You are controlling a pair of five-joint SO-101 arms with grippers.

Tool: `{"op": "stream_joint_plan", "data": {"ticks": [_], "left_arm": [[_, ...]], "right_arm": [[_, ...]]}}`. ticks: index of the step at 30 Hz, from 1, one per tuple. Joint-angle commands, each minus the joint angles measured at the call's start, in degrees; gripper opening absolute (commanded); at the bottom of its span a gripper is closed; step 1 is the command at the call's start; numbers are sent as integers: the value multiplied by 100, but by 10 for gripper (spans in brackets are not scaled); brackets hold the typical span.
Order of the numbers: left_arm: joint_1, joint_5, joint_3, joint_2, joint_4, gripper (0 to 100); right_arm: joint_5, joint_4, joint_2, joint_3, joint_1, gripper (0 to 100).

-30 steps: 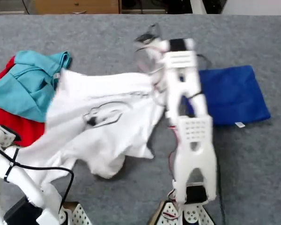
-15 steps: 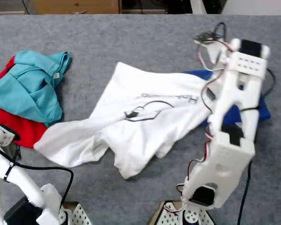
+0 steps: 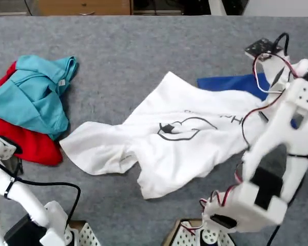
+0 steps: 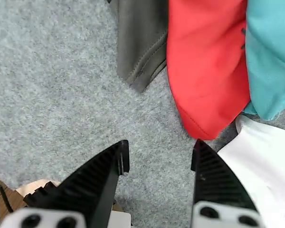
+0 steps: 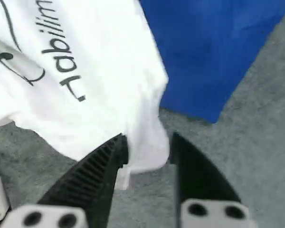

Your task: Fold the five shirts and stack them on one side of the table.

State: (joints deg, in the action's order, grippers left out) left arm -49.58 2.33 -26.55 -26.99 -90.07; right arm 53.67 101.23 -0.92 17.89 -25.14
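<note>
Left edge of the table (image 3: 118,51): the teal shirt (image 3: 33,92) is lying crumpled on top of the red shirt (image 3: 25,141), and both are unfolded. In the left wrist view a dark grey garment (image 4: 140,42) is lying against the red shirt's outer side, touching it. The left gripper (image 4: 160,152) is hovering over bare grey surface just beside the red shirt's hem, its jaws standing apart with nothing between them; a corner of the white shirt is showing beside one finger. Middle of the table: the white shirt (image 3: 179,138) is lying spread and wrinkled, print side up, one sleeve trailing toward the red shirt but apart from it, its other end reaching toward the right edge. Right side, toward the far edge: the blue shirt (image 3: 236,83) is lying flat, partly covered by the white shirt's edge. The right arm (image 3: 277,154) is leaning over the right edge of the table. The right gripper (image 5: 147,142) is opening its jaws at the white shirt's hem, just beside the blue shirt's near edge.
</note>
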Motion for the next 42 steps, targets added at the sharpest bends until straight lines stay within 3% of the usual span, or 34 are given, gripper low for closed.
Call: {"op": "stream_joint_plan", "data": {"ticks": [1,7,12,19,25,31,37,42], "left_arm": [[-62,-35,281,-31,0,225],[-844,-35,651,-31,-9,226],[-1565,-492,791,-31,-9,226],[-2251,-914,756,-31,9,226],[-2391,-914,747,-31,-9,226],[-2391,-914,747,-22,-18,225],[-2382,-914,747,-22,-18,224],[-2338,-914,747,-22,-18,223]], "right_arm": [[88,123,866,-22,778,267],[-527,114,1068,-215,3266,268],[-1108,-149,312,-198,5323,268],[-1574,-1266,-1684,-154,6958,268],[-1626,-1697,-3468,954,7169,267],[-1802,-1204,-5235,2774,7020,256],[-1802,-26,-6589,5130,6782,17],[-2347,123,-6598,6281,6176,3]]}}
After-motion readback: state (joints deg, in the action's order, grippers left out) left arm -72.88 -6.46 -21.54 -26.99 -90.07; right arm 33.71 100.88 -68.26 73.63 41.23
